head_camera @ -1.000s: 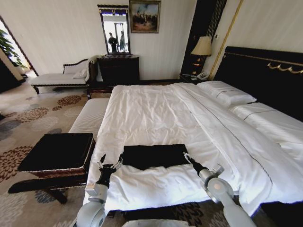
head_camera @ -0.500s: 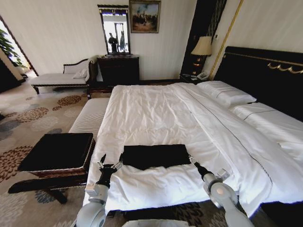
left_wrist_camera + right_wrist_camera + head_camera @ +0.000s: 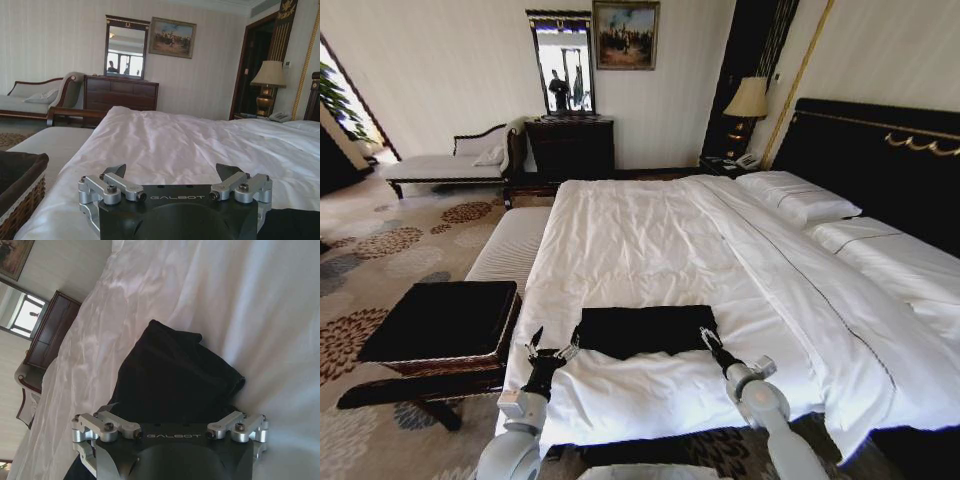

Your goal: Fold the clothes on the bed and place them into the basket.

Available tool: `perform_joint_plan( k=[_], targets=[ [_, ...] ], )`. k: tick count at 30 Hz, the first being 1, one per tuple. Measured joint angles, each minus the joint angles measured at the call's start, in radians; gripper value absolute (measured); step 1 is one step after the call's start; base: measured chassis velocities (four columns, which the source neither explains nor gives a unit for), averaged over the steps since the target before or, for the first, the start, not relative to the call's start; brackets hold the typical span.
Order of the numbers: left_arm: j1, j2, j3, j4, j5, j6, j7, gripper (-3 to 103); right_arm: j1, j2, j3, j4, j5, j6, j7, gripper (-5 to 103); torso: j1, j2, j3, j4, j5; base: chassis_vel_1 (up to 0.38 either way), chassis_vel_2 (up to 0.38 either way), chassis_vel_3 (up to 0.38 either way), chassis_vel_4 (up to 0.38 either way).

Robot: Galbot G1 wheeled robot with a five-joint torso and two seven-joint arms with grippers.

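The black T-shirt [image 3: 645, 330] lies folded into a flat rectangle near the foot end of the bed [image 3: 650, 240], on the white duvet. My left fingers [image 3: 549, 347] sit just off its left edge, spread open over the duvet and holding nothing; in the left wrist view both tips [image 3: 116, 171] stand well apart with white cloth between them. My right fingers [image 3: 706, 337] are at the shirt's right near corner. In the right wrist view the dark fabric [image 3: 175, 377] lies directly ahead of them, the tips [image 3: 107, 412] spread wide over it, with nothing pinched between them. The wicker basket [image 3: 440, 325] with its flat black top stands on a dark wooden bench to the left of the bed, apart from the shirt.
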Motion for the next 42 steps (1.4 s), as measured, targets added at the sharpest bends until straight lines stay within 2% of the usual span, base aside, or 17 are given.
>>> perform_joint_plan(
  k=[4,7,8,11,13,18,20,22,23,25,26,27,30,35,38,42],
  targets=[
    [-0.010,-0.001,0.001,-0.002,-0.002,0.007,-0.002,100,0.026,0.017,0.006,-0.031,0.012,0.010,-0.001,95,0.000,0.000,0.000,0.0000,0.0001,0.000,0.000,0.000,0.000],
    [-0.015,0.001,-0.002,-0.015,-0.020,0.018,-0.008,100,0.053,0.026,0.018,-0.059,0.014,0.015,-0.008,80,0.000,0.000,0.000,0.0001,0.0003,0.000,0.000,0.000,0.000],
    [-0.015,0.001,-0.002,-0.015,-0.020,0.018,-0.008,100,0.053,0.026,0.018,-0.059,0.014,0.015,-0.008,80,0.000,0.000,0.000,0.0001,0.0003,0.000,0.000,0.000,0.000],
    [-0.013,0.000,-0.006,-0.021,-0.023,0.022,-0.011,100,0.068,0.031,0.024,-0.072,0.014,0.017,-0.011,63,0.000,0.000,0.000,0.0001,0.0003,0.000,0.000,0.000,0.000],
    [-0.012,0.000,-0.007,-0.023,-0.023,0.022,-0.011,100,0.069,0.033,0.026,-0.072,0.014,0.018,-0.011,63,0.000,0.000,0.000,0.0001,0.0003,0.000,0.000,0.000,0.000],
    [-0.003,-0.004,-0.008,-0.033,-0.024,0.024,-0.012,100,0.056,0.042,0.035,-0.059,0.002,0.021,-0.013,36,0.000,0.000,0.000,0.0000,0.0002,0.000,0.000,0.000,0.000],
    [-0.003,-0.004,-0.008,-0.033,-0.024,0.025,-0.012,100,0.054,0.042,0.036,-0.058,0.000,0.021,-0.014,36,0.000,0.000,0.000,0.0000,0.0002,0.000,0.000,0.000,0.000],
    [-0.004,-0.006,-0.007,-0.035,-0.023,0.025,-0.013,100,0.051,0.040,0.038,-0.058,-0.001,0.021,-0.016,25,0.000,0.000,0.000,0.0000,0.0003,0.000,0.000,0.000,0.000],
    [-0.004,-0.006,-0.007,-0.035,-0.023,0.025,-0.013,100,0.051,0.040,0.038,-0.058,-0.001,0.021,-0.016,25,0.000,0.000,0.000,0.0000,0.0003,0.000,0.000,0.000,0.000],
    [0.000,-0.008,-0.002,-0.035,-0.013,0.024,-0.013,100,0.045,0.039,0.045,-0.051,-0.001,0.011,-0.021,14,0.000,0.000,0.000,-0.0001,0.0002,0.000,0.000,0.000,0.000],
    [0.002,-0.008,0.001,-0.035,-0.007,0.022,-0.013,100,0.044,0.040,0.046,-0.048,-0.002,0.009,-0.021,14,0.000,0.000,0.000,0.0000,0.0002,0.000,0.000,0.000,0.000],
    [0.004,-0.009,0.003,-0.033,0.000,0.018,-0.012,100,0.043,0.041,0.046,-0.046,-0.007,0.008,-0.022,8,0.000,0.000,0.000,-0.0001,0.0002,0.000,0.000,0.000,0.000],
    [0.008,-0.013,0.007,-0.032,0.008,0.016,-0.009,100,0.042,0.043,0.046,-0.041,-0.017,0.008,-0.022,4,0.000,0.000,0.000,0.0000,0.0001,0.000,0.000,0.000,0.000],
    [0.009,-0.019,0.003,-0.034,0.023,0.008,-0.008,100,0.034,0.041,0.046,-0.024,-0.035,0.008,-0.024,4,0.000,0.000,0.000,0.0000,0.0002,0.000,0.000,0.000,0.000],
    [0.012,-0.019,-0.002,-0.036,0.027,0.002,-0.006,100,0.025,0.040,0.047,0.006,-0.072,0.011,-0.024,4,0.000,0.000,0.000,0.0000,0.0002,0.000,0.000,0.000,0.000],
    [0.016,-0.023,-0.017,-0.041,0.021,0.000,-0.006,100,0.017,0.016,0.070,0.010,-0.178,0.043,-0.031,4,0.000,0.000,0.000,0.0004,0.0004,0.000,0.000,0.000,0.000]
  ],
)
